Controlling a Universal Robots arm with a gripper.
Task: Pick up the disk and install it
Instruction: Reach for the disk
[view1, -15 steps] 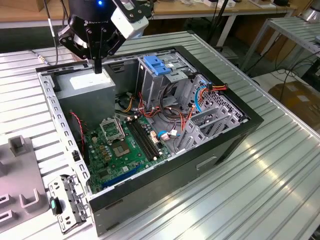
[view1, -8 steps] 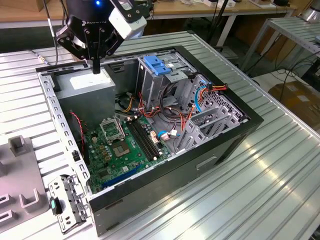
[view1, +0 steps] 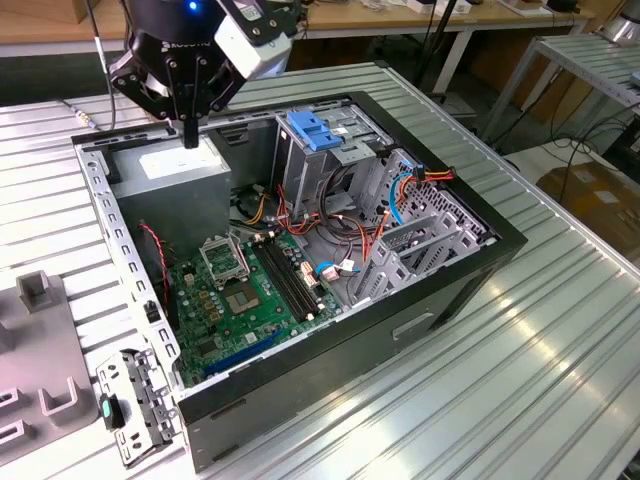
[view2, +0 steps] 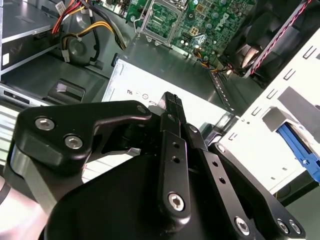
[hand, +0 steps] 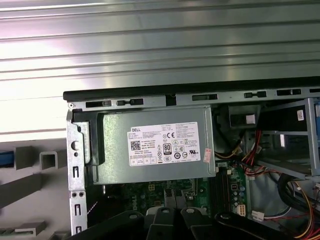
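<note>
One arm, one open computer case (view1: 500, 235) lying on its side on a slatted metal table (view1: 520, 390). The gripper (view1: 190, 135) hangs just above the grey power supply (view1: 185, 180) at the corner of the case towards the exterior view's left. Its jaws are clenched together on nothing, and in the second wrist view the two fingers (view2: 172, 117) meet over the supply's white sticker. The motherboard (view1: 240, 290) lies beside the supply. A light-blue latch piece (view1: 312, 130) stands at the far wall, and the drive cage (view1: 420, 240) sits towards the exterior view's right among orange and blue cables.

Where the disk lies cannot be told for certain. A blue plastic strip (view2: 300, 150) sits in a pocket beyond the case's perforated flange, outside the case. It may be one of the disk's side rails (nothing else identifies it), so this is a guess only.

Handling, as a judgement: a hard drive is rigid and dense for its size, so it should not flex in the grip. It is, however, sensitive to knocks. Its smooth metal faces probably give poor purchase, and the label side and circuit side are best left untouched. The two long edges, on or beside the rails, look the soundest place to clamp, near the middle so that it hangs level.
</note>
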